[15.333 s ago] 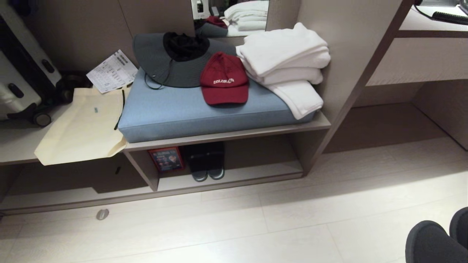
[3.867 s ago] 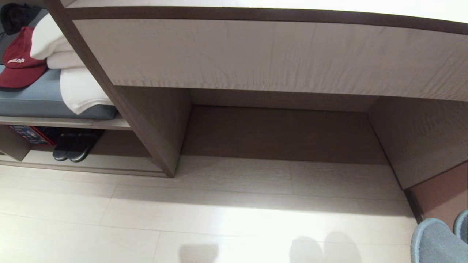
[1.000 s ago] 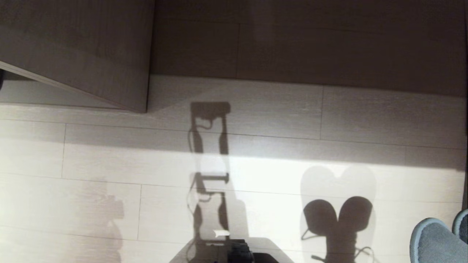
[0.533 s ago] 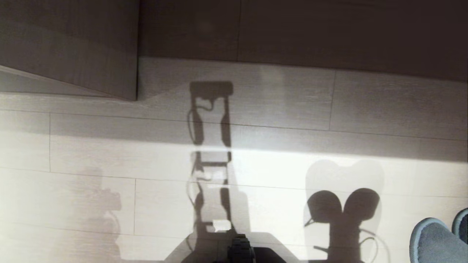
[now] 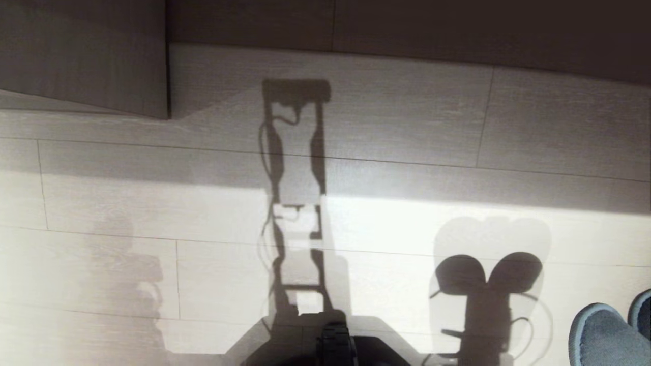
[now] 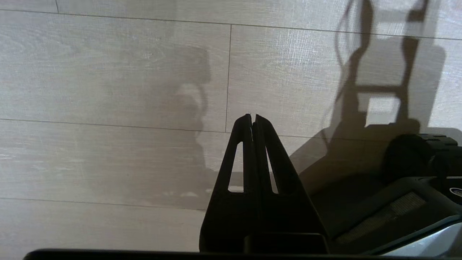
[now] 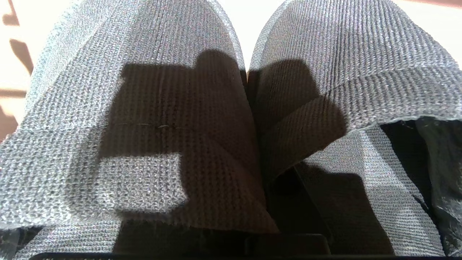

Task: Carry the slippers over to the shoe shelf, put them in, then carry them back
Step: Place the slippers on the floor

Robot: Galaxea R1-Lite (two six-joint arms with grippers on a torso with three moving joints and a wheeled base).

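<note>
Two slippers [image 7: 231,108] pinched side by side in the right gripper [image 7: 252,202] — toes forward, low at the near right, over pale floor [image 5: 407,234]. Held as a pair, probably so one arm carries both. Left gripper [image 6: 252,122] pressed together on nothing, hanging over floor planks — idle. Wood panel [image 5: 86,56] at far left, likely the shoe shelf side; cubby itself out of view, slippers not yet in.

Pale wood-grain floor planks [image 5: 407,152] fill the head view, crossed by dark shadows. At the floor's far left corner a beige board panel [image 5: 81,56] stands on it.
</note>
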